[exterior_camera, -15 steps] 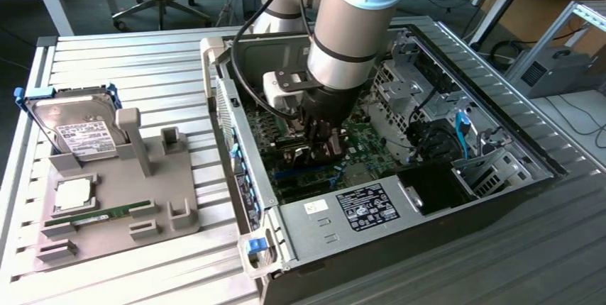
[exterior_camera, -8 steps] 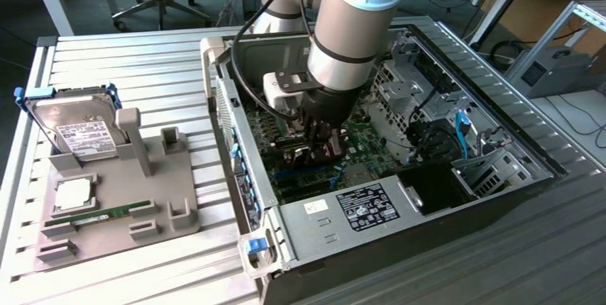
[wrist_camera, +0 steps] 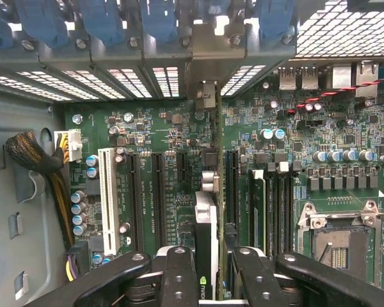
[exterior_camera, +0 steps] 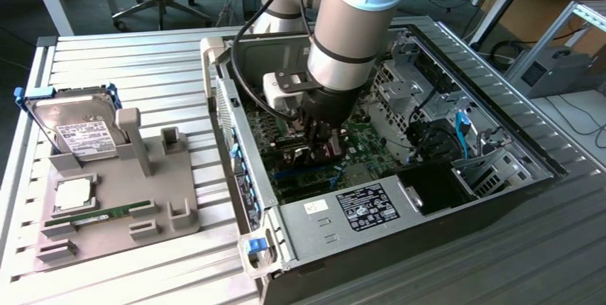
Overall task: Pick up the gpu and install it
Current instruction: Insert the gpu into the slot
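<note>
Jaws are gripping the gpu (wrist_camera: 205, 230) edge-on at the motherboard (wrist_camera: 160, 128) slots, inside the case (exterior_camera: 220, 64) at centre frame, and any tilt is risking a missed slot and jammed, scraped connectors.

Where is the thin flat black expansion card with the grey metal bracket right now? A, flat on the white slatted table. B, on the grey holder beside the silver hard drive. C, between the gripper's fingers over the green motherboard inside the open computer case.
C: the wrist view shows the black expansion card edge-on between the fingers of the black gripper, over the green motherboard in the open case.
</note>
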{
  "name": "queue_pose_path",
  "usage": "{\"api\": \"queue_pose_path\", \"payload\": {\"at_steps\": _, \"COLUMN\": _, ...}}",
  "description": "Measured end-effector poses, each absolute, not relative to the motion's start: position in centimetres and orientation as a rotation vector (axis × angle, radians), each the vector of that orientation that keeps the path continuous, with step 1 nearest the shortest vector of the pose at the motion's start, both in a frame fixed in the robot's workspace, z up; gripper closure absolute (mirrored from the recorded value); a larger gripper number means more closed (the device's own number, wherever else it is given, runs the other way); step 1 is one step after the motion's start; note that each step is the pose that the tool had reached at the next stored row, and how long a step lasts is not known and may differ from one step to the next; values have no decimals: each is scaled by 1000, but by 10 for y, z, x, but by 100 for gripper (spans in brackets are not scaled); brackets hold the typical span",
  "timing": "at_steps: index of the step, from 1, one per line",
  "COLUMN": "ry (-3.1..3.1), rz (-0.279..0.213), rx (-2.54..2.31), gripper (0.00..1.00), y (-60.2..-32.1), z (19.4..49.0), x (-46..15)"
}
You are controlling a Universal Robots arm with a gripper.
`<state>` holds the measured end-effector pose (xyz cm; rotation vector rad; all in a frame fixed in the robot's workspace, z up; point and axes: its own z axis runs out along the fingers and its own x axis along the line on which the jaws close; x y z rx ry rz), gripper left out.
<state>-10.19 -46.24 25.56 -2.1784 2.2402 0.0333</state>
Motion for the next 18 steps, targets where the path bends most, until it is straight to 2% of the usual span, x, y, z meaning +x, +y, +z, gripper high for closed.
{"api": "queue_pose_path", "payload": {"at_steps": 18, "ry": 2240, "rz": 33, "rx": -2178, "gripper": 73, "y": -462, "z": 255, "x": -102}}
